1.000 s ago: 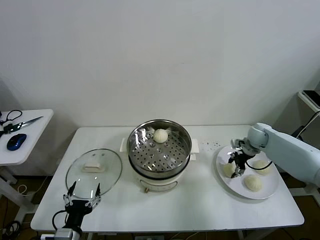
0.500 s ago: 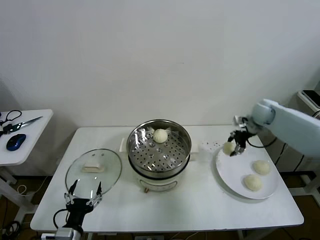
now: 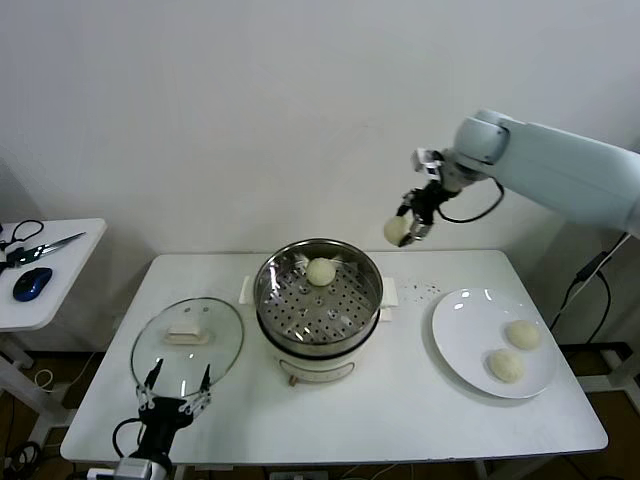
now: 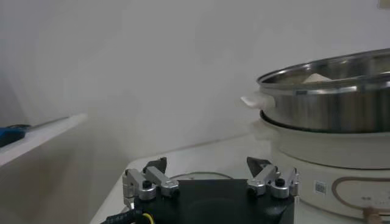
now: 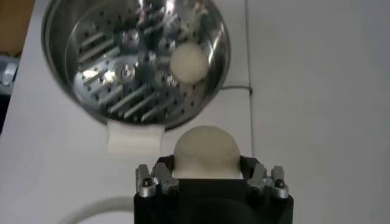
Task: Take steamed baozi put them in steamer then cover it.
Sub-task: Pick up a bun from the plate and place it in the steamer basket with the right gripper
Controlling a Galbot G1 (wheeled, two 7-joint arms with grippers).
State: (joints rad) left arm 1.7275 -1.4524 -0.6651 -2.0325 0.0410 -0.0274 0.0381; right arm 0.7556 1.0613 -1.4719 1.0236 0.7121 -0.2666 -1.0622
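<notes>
The right gripper (image 3: 408,226) hangs in the air above and to the right of the steamer (image 3: 318,296), closed on a smooth, cream-white baozi (image 3: 395,230), a round dome with no long axis. One bun lies in the steamer, two on the plate (image 3: 460,345). The left gripper (image 3: 176,395) waits wide open near the cover (image 3: 187,342) at the desk (image 3: 400,410) edge.
</notes>
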